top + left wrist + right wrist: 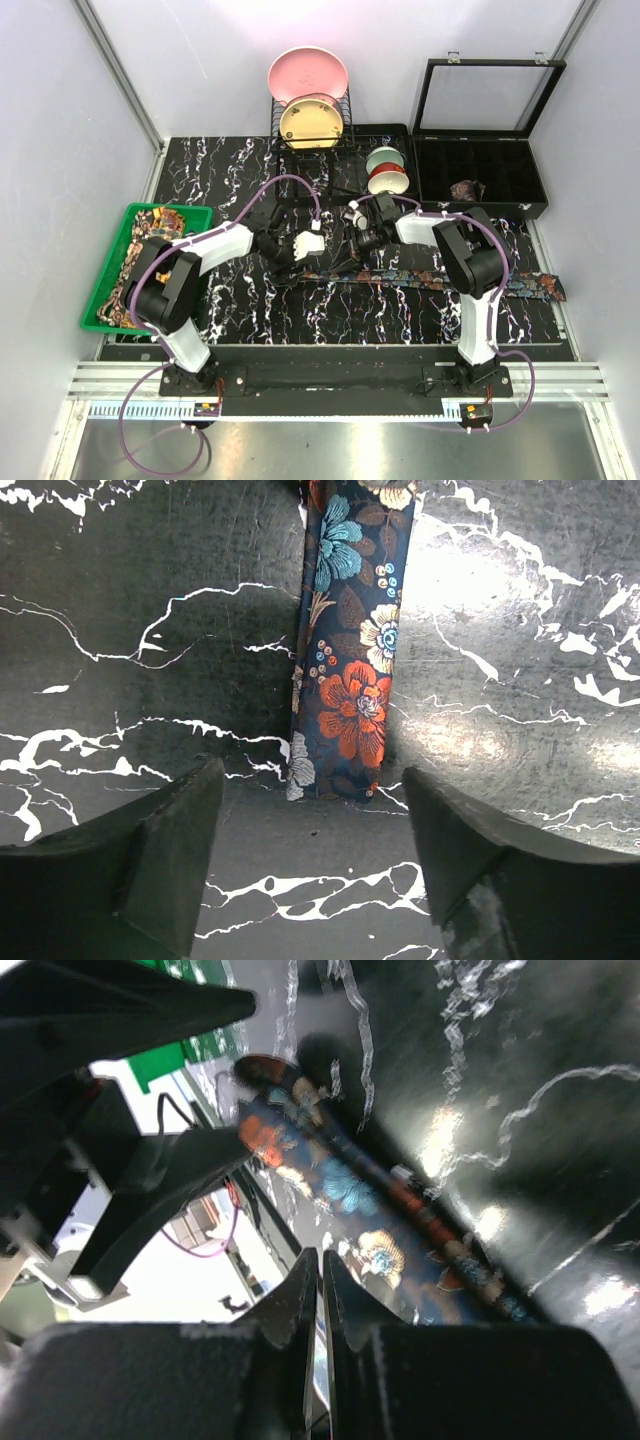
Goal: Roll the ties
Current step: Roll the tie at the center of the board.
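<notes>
1. The tie (345,680) lies flat across the table (250,310). Its narrow end points at the left gripper (312,870) and the rest runs off to the right.
2. It looks soft, light and floppy. My guess is it slides on that glossy top and a loose roll springs open, so the place to grab is the very tip of the narrow end, across its width.
3. The left fingers (150,860) stand wide, low over the table just short of the tip, holding nothing.
4. The left arm reaches from its base toward the middle, wrist pitched down.
5. The right gripper (320,1285) is squeezed to a sliver, tips down by the tie further along. I cannot tell whether any fabric is pinched.
6. The right arm folds forward and inward, close to the left one.
7. More ties (150,235) are heaped in the tray (97,305), and one coil (467,189) sits in the box (480,208).
</notes>
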